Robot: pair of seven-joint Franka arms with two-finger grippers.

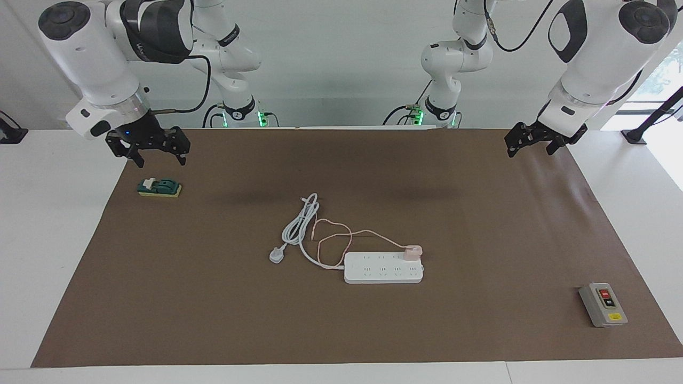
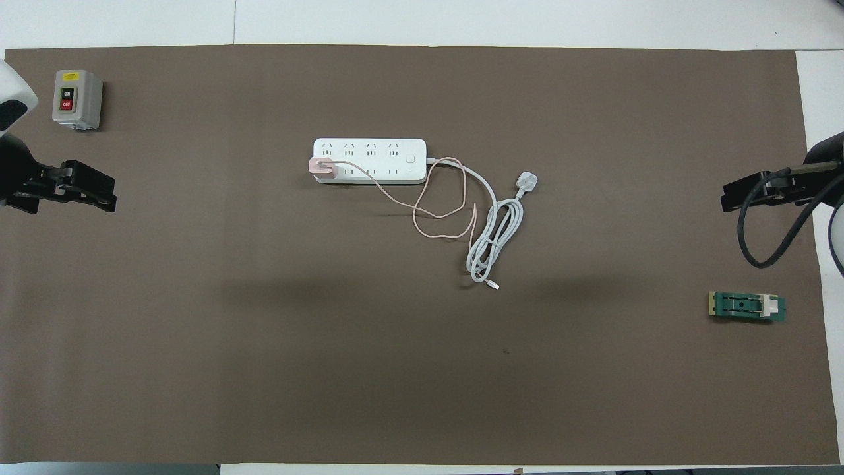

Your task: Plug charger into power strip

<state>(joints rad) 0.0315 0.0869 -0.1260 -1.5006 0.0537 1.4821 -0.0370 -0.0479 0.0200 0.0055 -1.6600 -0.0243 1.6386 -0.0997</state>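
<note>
The white power strip [image 1: 382,270] [image 2: 379,153] lies flat near the middle of the brown mat. The pale-pink charger [image 1: 412,252] [image 2: 323,167] sits on the strip's end socket toward the left arm's end, in the row nearer to the robots. Its thin pink cable [image 1: 331,234] loops over the mat. My left gripper [image 1: 529,149] [image 2: 66,194] hangs open and empty over the mat's edge at the left arm's end. Over the mat's edge at the right arm's end, my right gripper [image 1: 160,156] [image 2: 752,191] is open and holds nothing.
The strip's thick white cord [image 1: 299,224] lies coiled with its rounded white plug [image 1: 276,255] [image 2: 526,181] beside it. A grey box with red and black buttons [image 1: 603,304] [image 2: 77,99] stands at the left arm's end. A small green switch block [image 1: 159,187] [image 2: 747,307] lies nearer to the robots than the right gripper.
</note>
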